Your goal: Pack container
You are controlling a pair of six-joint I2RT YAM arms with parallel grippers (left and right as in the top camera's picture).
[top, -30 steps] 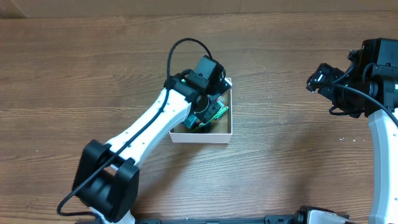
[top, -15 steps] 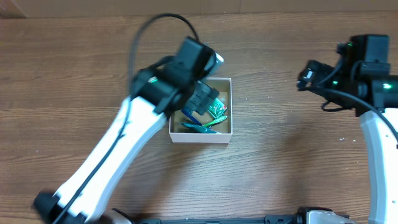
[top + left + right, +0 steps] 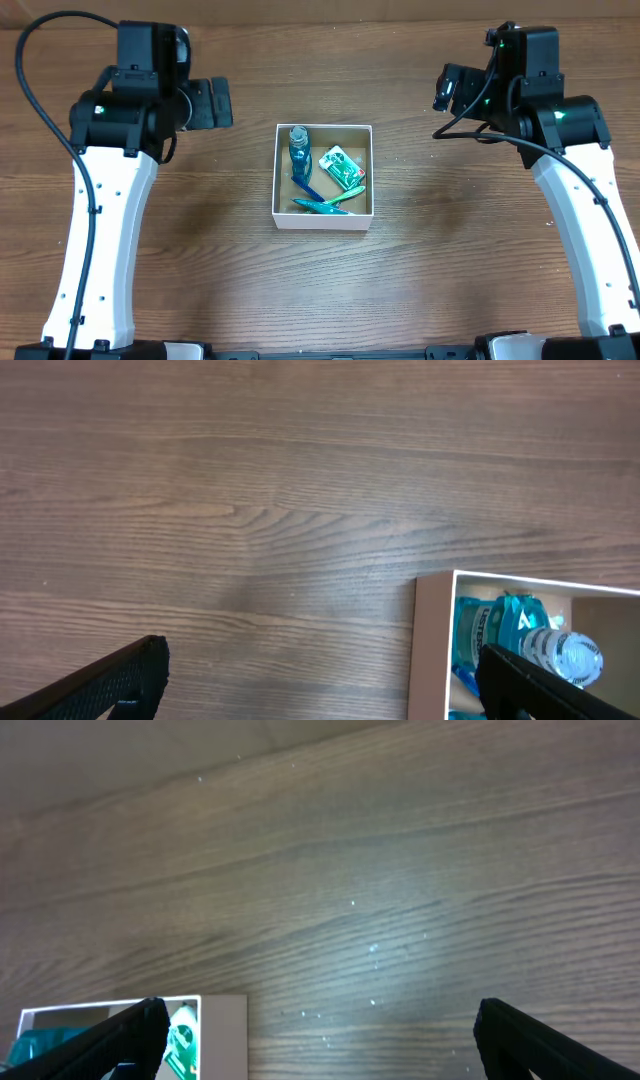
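Jaws wide apart and holding nothing, the left gripper (image 3: 218, 104) and the right gripper (image 3: 445, 88) hang over the brown wood-grain table (image 3: 450, 260), one on each side of the container (image 3: 322, 221), a square, shallow, open-topped box with thin white walls and a brown cardboard floor. The box sits near the middle of the table, between the two white arms and well apart from both grippers.

Inside it, a translucent blue bottle with a clear cap (image 3: 299, 153) lies along the left wall. A green-and-white packet (image 3: 341, 168) rests tilted in the right half. Slim blue and teal items (image 3: 322, 203), too small to identify, lie across the near side.

In the left wrist view, the two dark fingers (image 3: 110, 682) frame bare wood, with a corner of the box wall (image 3: 432, 650) and the bottle (image 3: 520, 635) at the lower right. The right wrist view shows its fingers (image 3: 545, 1042) equally spread, with the box rim (image 3: 223, 1020) and the edge of the packet (image 3: 183, 1038) at the lower left.
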